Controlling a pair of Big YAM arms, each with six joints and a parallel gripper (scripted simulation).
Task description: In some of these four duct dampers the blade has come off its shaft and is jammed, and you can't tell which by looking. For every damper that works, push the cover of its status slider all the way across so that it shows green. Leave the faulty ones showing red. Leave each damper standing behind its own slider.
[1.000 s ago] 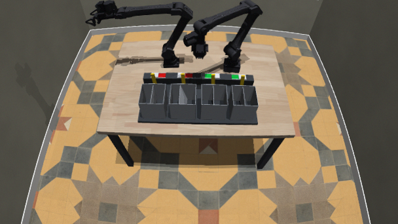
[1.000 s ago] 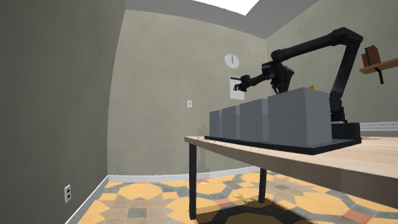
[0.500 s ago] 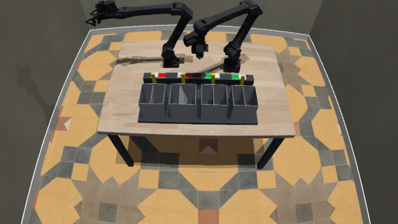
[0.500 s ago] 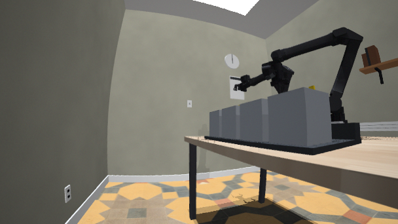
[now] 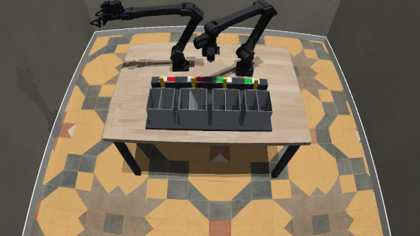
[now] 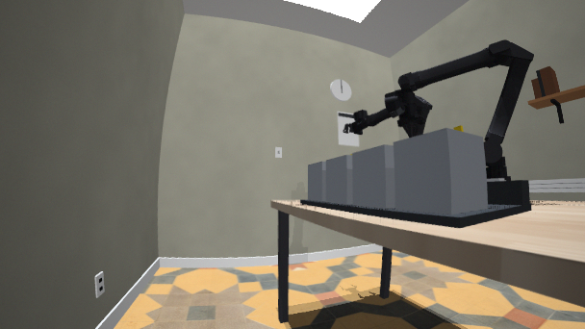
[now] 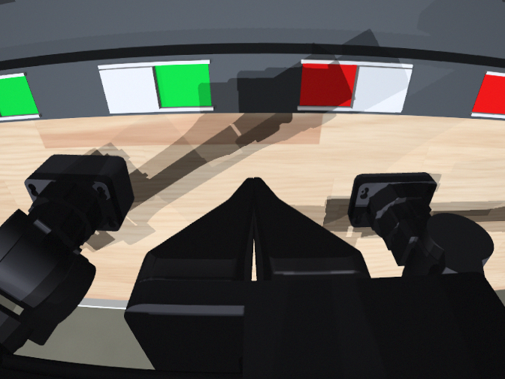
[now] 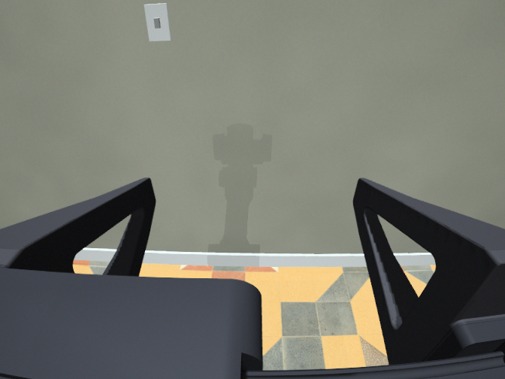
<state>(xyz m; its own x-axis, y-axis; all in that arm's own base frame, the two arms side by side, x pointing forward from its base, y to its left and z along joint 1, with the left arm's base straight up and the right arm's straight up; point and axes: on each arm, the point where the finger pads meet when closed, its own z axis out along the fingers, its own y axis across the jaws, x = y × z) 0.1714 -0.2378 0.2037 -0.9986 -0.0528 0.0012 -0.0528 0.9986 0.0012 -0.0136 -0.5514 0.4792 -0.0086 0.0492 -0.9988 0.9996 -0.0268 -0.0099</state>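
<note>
The left arm's pincer is fully closed on nothing above the wooden table, with the red and green sliders ahead of it and four grey dampers beyond, their blades hard to make out.

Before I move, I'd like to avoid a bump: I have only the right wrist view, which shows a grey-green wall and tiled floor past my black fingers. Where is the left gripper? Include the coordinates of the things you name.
Observer: The left gripper [image 5: 211, 61] [image 6: 415, 134] [image 7: 253, 189] is over the pale wooden table [image 5: 207, 134] [image 6: 553, 226] [image 7: 306, 155], fingers together with nothing between them.
Operator: Thanks. What do the four status sliders with white covers show?
Observer: In the top view, the two on the picture's right show green windows [image 5: 220, 80] [image 5: 248, 81] [image 7: 183, 85] [image 7: 16, 95]; the two on its left show red windows [image 5: 199, 79] [image 5: 170, 79] [image 7: 328, 85] [image 7: 491, 93].
</note>
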